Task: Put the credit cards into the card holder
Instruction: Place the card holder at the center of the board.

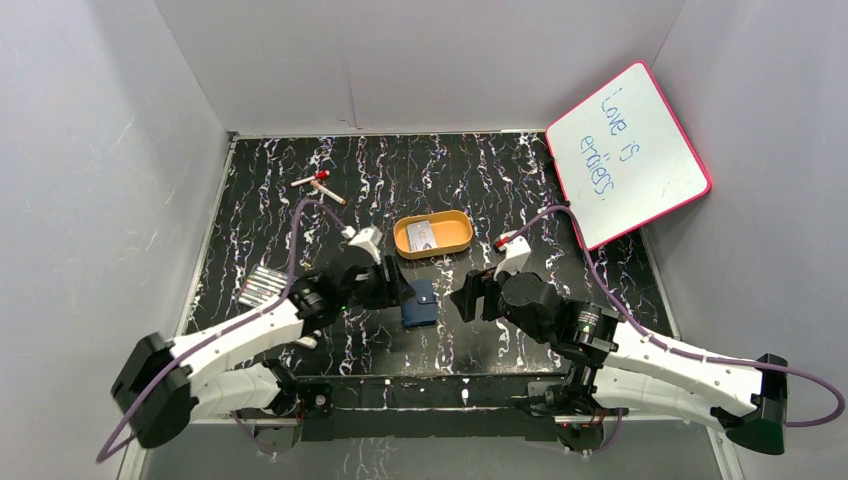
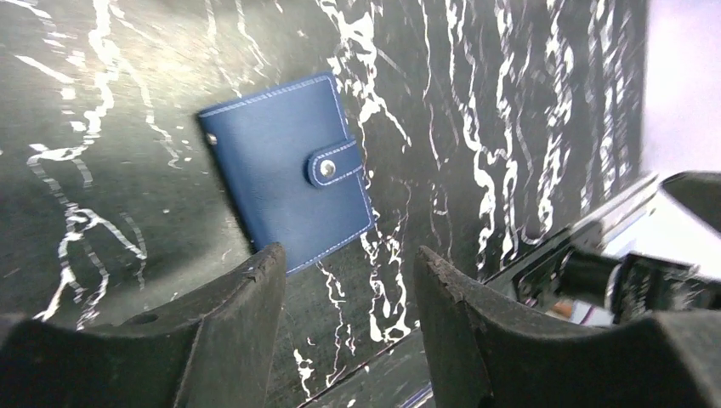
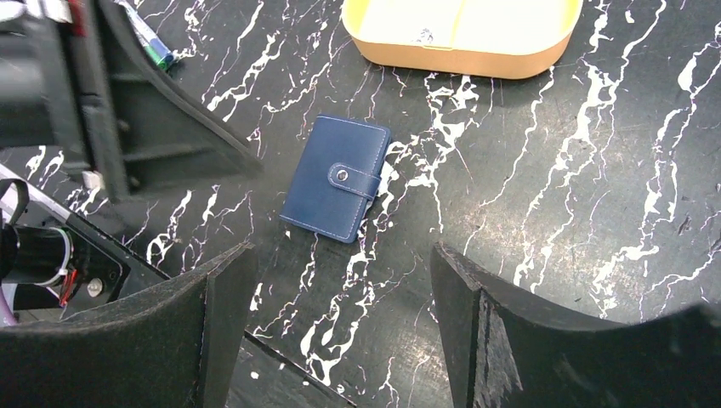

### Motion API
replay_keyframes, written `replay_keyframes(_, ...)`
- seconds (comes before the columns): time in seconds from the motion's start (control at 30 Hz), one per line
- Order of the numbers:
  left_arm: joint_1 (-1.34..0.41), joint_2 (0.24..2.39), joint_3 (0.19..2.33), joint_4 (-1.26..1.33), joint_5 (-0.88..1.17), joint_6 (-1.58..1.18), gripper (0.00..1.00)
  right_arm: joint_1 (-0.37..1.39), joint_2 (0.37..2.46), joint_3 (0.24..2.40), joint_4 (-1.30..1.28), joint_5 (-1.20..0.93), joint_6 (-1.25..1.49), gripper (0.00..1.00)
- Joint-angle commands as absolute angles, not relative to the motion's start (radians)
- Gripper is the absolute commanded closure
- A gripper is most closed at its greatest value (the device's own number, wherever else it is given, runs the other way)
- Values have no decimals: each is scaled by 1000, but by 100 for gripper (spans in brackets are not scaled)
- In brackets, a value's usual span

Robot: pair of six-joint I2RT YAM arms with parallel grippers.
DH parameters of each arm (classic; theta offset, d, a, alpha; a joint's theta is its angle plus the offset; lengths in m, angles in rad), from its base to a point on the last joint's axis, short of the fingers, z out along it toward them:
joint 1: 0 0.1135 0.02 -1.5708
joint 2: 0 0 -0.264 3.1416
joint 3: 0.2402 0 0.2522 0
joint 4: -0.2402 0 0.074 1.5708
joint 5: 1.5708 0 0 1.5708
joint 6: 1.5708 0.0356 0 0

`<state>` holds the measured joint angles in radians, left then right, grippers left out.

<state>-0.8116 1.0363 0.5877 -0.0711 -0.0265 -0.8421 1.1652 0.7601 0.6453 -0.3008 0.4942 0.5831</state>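
The card holder [image 1: 418,305] is a navy-blue wallet lying shut on the black marbled table, its snap tab fastened. It also shows in the left wrist view [image 2: 289,170] and the right wrist view [image 3: 336,178]. Pale credit cards [image 1: 423,236] lie in the orange oval tray [image 1: 455,240], behind the wallet. My left gripper [image 1: 403,290] is open and empty just left of the wallet; in its own view [image 2: 349,255] the wallet lies just beyond its fingertips. My right gripper [image 1: 467,300] is open and empty a little right of the wallet, with the wallet ahead of it in its own view [image 3: 340,251].
A pink-edged whiteboard [image 1: 625,155] leans at the back right. Two markers [image 1: 320,186] lie at the back left. A striped silver object [image 1: 262,285] sits at the left edge. The tray's wall [image 3: 463,59] is at the top of the right wrist view. Grey walls enclose the table.
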Motion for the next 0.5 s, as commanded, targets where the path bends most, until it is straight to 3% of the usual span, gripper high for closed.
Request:
replay_keyframes(0.0,-876,1191,647,-53,56,-723,47,1163,773,684,-266,493,580,18)
replay_keyframes(0.3,-926,1362,616,-14,-57,-747,48,1163,769,687,-289,478,604,19)
replay_keyframes(0.47,-925,1288,605,-75,-124,-768,46,1164,763,689,-309,483,598,19)
